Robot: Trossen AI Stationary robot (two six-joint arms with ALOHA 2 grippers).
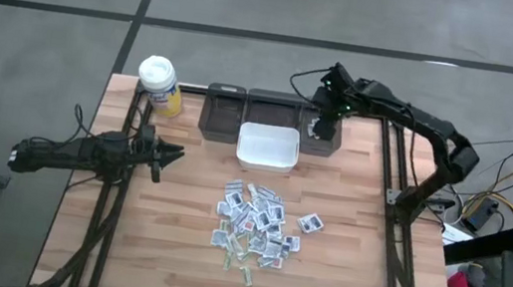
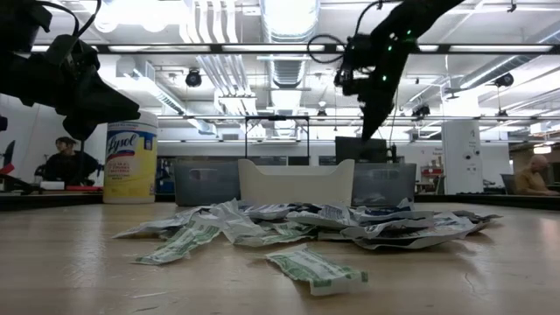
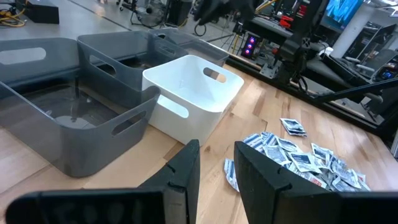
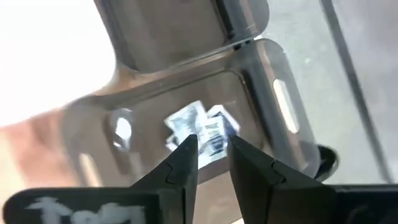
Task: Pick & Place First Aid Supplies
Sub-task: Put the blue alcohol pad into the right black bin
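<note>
Right pincer [image 4: 210, 155], fingers slightly apart w/ nothing between, over grey bin [image 4: 264, 68]; packets [image 4: 200, 130] inside blurred. Left pincer [image 3: 216, 169] open, empty. White-blue packet pile [image 1: 255, 226] center desk [image 1: 172, 242].

A yellow Lysol wipes canister [image 1: 160, 85] with a white cap stands at the far left corner of the wooden tabletop [image 1: 171, 252], beside a row of grey bins [image 1: 223, 111] with a white bin [image 1: 267, 147] in front.
</note>
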